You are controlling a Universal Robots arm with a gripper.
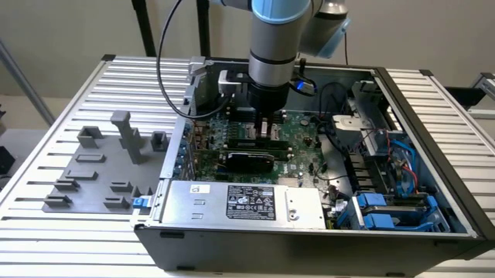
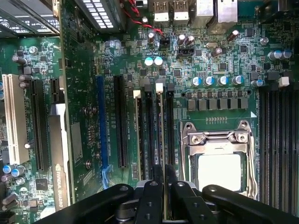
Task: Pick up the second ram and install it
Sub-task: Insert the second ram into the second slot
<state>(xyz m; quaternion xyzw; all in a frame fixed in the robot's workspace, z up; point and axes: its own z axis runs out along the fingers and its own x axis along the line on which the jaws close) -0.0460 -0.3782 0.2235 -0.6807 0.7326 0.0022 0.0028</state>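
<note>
**Seating the second ram in its slot**

Exterior view: I have the gripper low inside the computer case, over the motherboard.

Wrist view: the fingers clench the second ram, edge-on in a slot just beside the CPU socket. It looks seated, though I can't confirm. I'd press straight down, evenly.

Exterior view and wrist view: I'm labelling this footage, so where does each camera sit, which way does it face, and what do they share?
Exterior view: off the arm, raised, looking down into the open computer case on a slatted table; the arm and end effector show.
Wrist view: on the wrist, facing straight down at the motherboard; the end effector shows, around the second ram at its slot.
Shared: motherboard, end effector.
</note>
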